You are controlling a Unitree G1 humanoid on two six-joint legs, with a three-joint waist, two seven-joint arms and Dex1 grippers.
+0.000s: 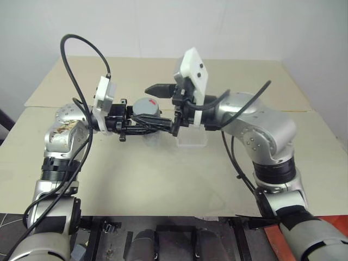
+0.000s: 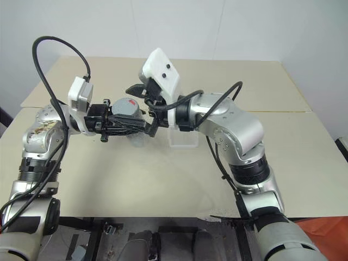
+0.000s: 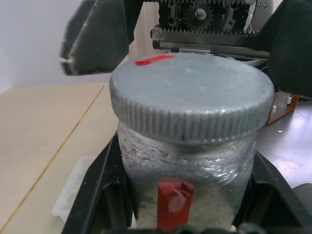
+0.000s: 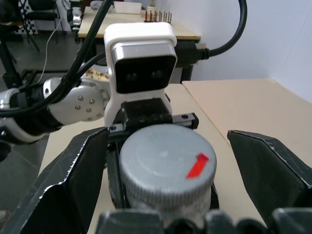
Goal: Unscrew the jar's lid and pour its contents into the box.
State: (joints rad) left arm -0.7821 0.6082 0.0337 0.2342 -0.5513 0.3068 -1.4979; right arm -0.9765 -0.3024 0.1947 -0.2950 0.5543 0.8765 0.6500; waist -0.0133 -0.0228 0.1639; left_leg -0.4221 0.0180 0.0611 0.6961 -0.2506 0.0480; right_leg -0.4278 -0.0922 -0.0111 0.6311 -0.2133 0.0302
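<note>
The jar [image 3: 185, 165], clear with a red label patch, stands upright in the air with my left gripper [image 1: 142, 124] shut on its body. Its grey lid [image 1: 148, 105] with a red mark on the rim is screwed on and faces up. My right gripper [image 1: 162, 109] is open, one black finger [image 4: 73, 180] on each side of the lid with a gap to it. The clear box [image 1: 191, 138] sits on the table just below and to the right of the jar. The contents are hidden inside the jar.
The beige table [image 1: 163, 179] has bare room in front of and around the box. A seam runs across its far part [image 1: 304, 111]. Black cables loop over both arms. In the right wrist view, other tables stand in the room behind.
</note>
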